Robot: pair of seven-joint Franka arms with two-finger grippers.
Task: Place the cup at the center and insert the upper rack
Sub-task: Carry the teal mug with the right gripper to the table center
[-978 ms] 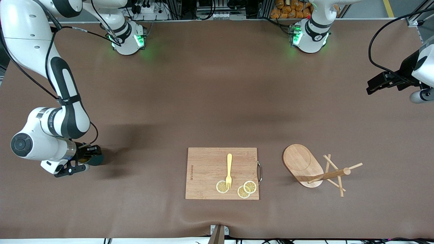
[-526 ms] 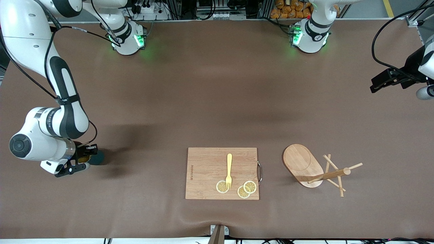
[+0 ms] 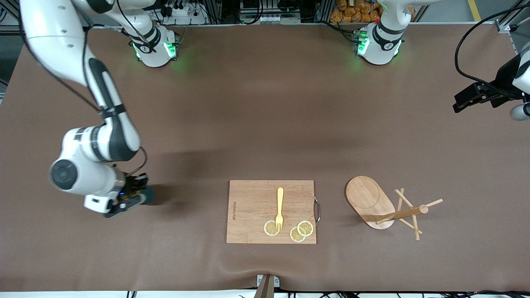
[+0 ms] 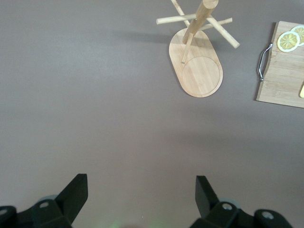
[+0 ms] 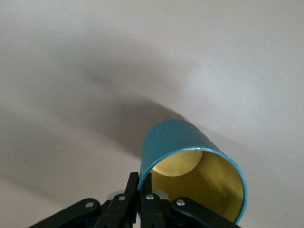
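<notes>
My right gripper [image 3: 132, 194] is shut on the rim of the teal cup [image 3: 147, 194] and holds it over the brown table toward the right arm's end. In the right wrist view the cup [image 5: 183, 142] shows a yellow inside, with my fingers [image 5: 134, 187] pinching its wall. The wooden mug tree [image 3: 372, 200] stands upright on its base, beside the cutting board, toward the left arm's end; it also shows in the left wrist view [image 4: 197, 64]. My left gripper [image 3: 461, 103] hangs open and empty in the air at the left arm's end of the table; its fingertips [image 4: 76, 192] stand wide apart.
A rectangular wooden cutting board [image 3: 252, 207] lies near the front middle of the table, with a yellow fork [image 3: 280, 209] and three lemon slices [image 3: 271, 228] on it. Its metal handle [image 3: 317, 210] faces the mug tree.
My right gripper has moved with the cup toward the table's middle, closer to the cutting board. My left arm has stayed almost in place and now holds still.
</notes>
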